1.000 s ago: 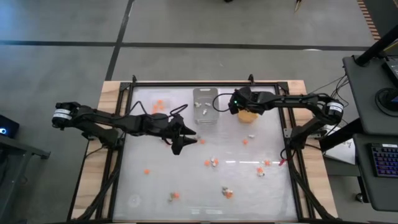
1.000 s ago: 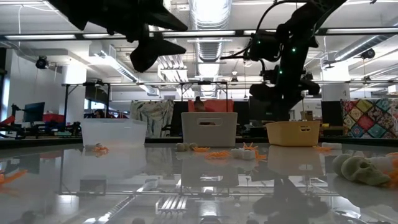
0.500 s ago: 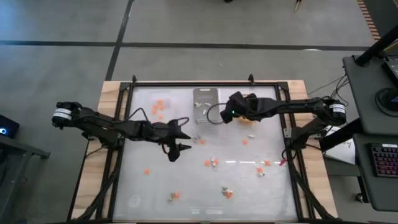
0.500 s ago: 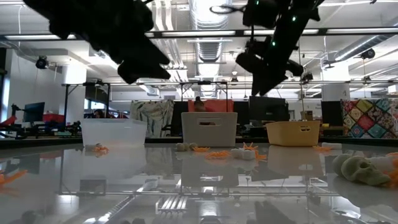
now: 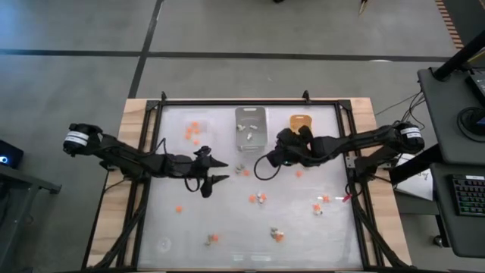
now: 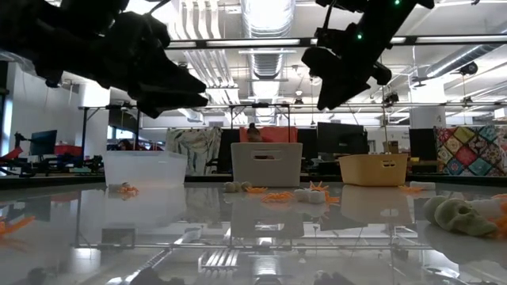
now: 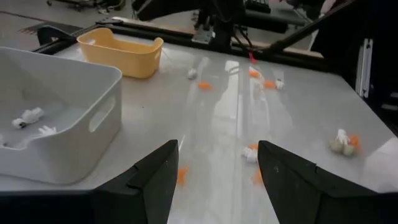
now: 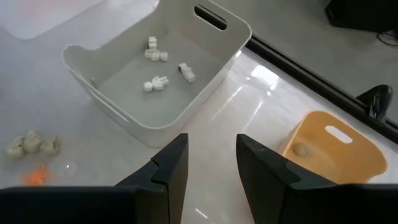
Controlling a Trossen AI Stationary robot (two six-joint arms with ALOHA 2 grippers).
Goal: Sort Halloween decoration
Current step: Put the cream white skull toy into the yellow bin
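Halloween decoration (image 5: 260,198) pieces lie scattered over the desk (image 5: 333,227), nearest trinkets between the arms; left gripper (image 5: 213,171) jaws spread, empty, slightly nearer; right gripper (image 5: 267,160) jaws parted, empty, beside the grey tray (image 5: 251,115).

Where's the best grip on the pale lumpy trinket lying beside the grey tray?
Likely straight down from above. The pale lumpy trinket lies low on the bare table, apart from the grey tray wall, so its sides are free. Pinch across its short width, keeping clear of the orange piece beside it.
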